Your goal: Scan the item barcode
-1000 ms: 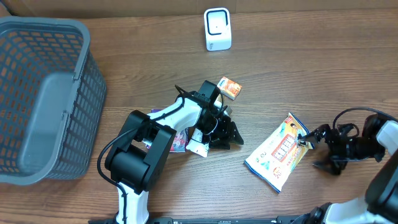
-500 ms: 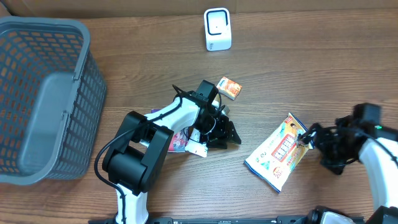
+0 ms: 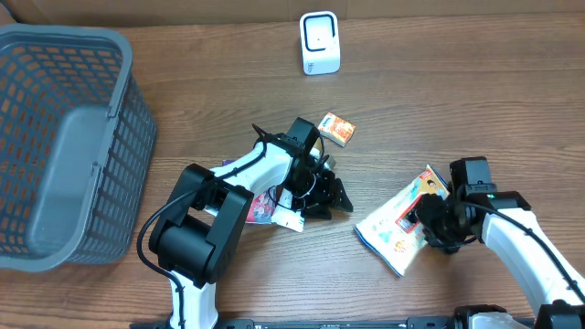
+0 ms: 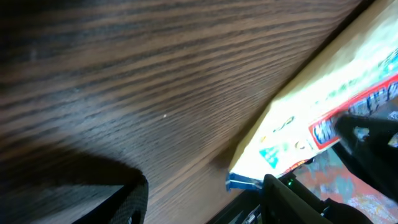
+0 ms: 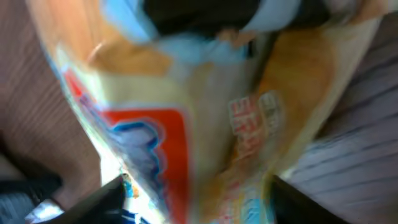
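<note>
Snack pouch (image 3: 393, 233), yellow and white with a red-framed label, lay on the counter (image 3: 475, 110) right of centre, well apart from the white barcode scanner (image 3: 320, 43) at the far edge. It looked like a light bag of thin, glossy film: soft, crinkly and likely to slip or buckle under a hard squeeze. Its contents could probably be crushed. A hold on a sealed edge or across a narrow end would seem safest, keeping the printed face flat so that a barcode is not creased.

Its right end sat under the right end effector (image 3: 435, 226). In the wrist view, the fingers stood partly apart with the film crowded between them; whether they had actually pinched it could not be told. The left end effector (image 4: 204, 190), near the middle of the counter, was about half open with bare wood between its fingers, gripping nothing.

Only one container was present, the grey mesh basket (image 3: 64, 35) at the left edge, and nothing showed inside it.
</note>
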`<state>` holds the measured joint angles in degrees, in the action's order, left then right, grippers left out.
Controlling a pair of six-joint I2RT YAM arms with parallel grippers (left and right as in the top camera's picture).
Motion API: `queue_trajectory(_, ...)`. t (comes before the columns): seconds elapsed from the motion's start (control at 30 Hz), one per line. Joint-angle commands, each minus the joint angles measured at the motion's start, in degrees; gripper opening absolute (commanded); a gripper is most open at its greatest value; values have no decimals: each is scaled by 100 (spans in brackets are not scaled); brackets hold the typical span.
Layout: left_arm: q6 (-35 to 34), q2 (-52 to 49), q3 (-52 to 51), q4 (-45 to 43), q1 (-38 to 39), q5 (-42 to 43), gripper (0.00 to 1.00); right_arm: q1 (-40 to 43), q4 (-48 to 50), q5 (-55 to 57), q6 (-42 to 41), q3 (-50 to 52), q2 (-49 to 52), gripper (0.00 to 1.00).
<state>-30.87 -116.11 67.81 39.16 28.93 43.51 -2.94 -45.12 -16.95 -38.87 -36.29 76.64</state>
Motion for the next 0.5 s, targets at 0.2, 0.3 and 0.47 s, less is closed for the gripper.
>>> queue_trajectory(0.2, 114, -302, -310, 136, -96, -1134, 55, -33, 496, 107, -494, 503, 160, 92)
queue_trajectory(0.3, 114, -302, -310, 136, -96, -1134, 55, -33, 754, 109, -540, 763, 243, 74)
queue_trajectory(0.47, 114, -302, -310, 142, -96, -1154, 55, -33, 1191, -33, -785, 1001, 382, 4)
